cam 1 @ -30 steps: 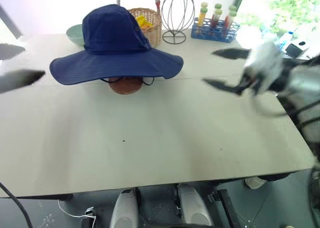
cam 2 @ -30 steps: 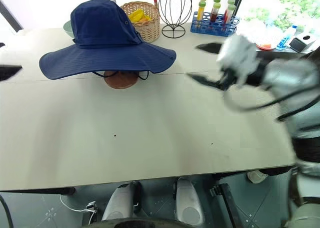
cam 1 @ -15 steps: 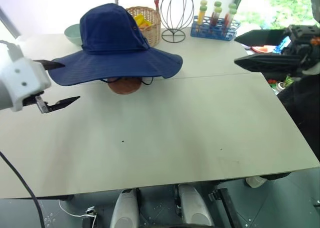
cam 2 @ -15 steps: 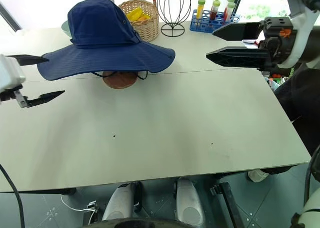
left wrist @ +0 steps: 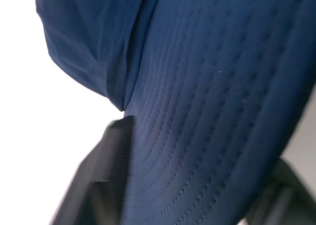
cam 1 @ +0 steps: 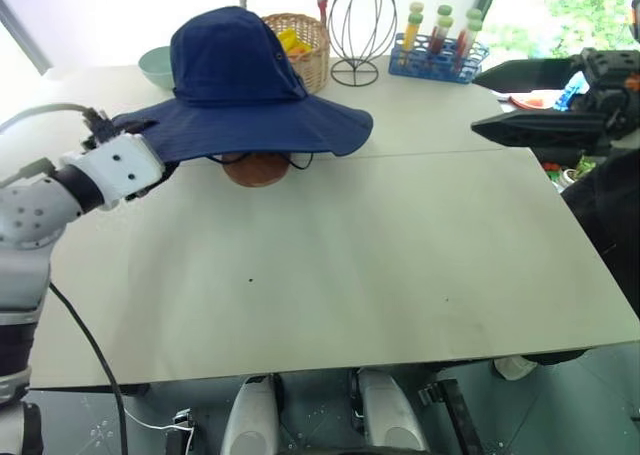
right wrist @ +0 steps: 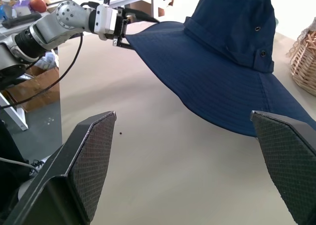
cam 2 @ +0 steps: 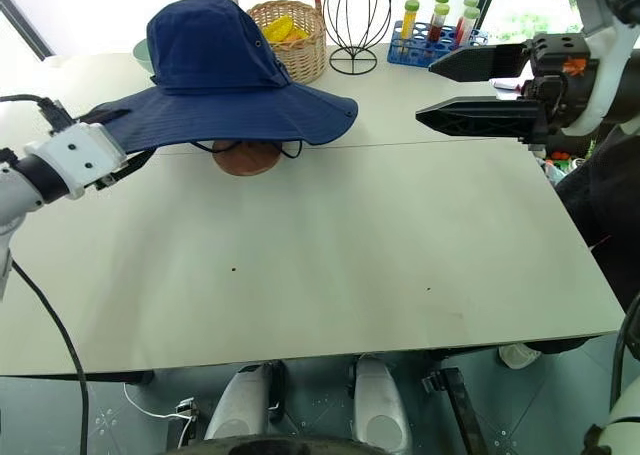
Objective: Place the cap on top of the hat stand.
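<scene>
Left arm: silver-grey rounded joint housing, black cable looping from it, white boxy screw-dotted wrist block. Right arm: black wrist housing with orange marking; long black tapered, cross-hatched gripper fingers.

A woven basket with yellow items stands at the far edge of the desk, beside a black wire frame, a blue tube rack, and a pale green bowl.

The cap hides the hat stand's rod and top, and its brim covers the left hand's lower fingertip.
</scene>
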